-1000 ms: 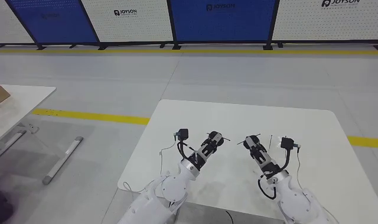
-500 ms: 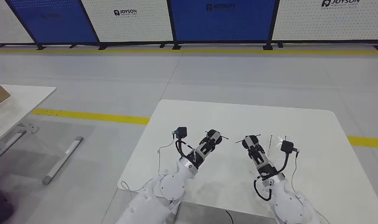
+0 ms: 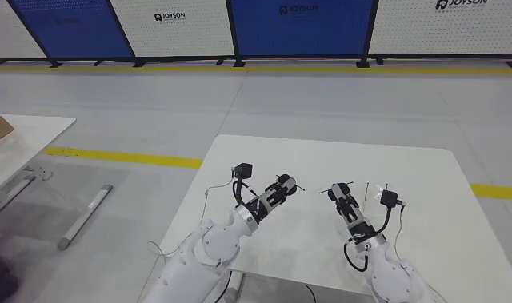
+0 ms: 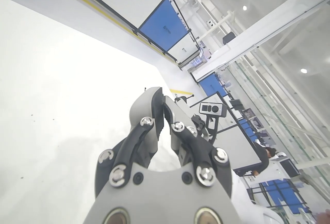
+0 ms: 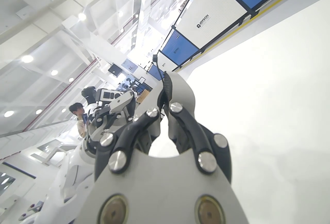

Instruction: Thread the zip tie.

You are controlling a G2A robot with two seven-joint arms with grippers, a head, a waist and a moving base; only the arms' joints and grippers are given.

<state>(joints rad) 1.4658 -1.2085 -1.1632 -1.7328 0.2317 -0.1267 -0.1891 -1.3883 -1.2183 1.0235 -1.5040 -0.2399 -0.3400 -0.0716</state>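
we've got the right gripper (image 5: pixel 165 80) clamped on the zip tie (image 5: pixel 155 57), left gripper (image 4: pixel 163 101) pinched shut & apart from it, so threading looks not yet begun.

A logo with lettering marks each white panel (image 3: pixel 170 31) and blue panel (image 3: pixel 302 33) (a brand mark).

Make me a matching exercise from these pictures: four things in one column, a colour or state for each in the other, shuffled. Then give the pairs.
Column one:
1. zip tie
2. left tool
3. table
4. floor line

Column two:
A. yellow
B. shut, held over the table
C. white
D. thin and black, clamped in the right tool, sticking out past its tips

Pairs: 1-D, 2-B, 3-C, 4-A
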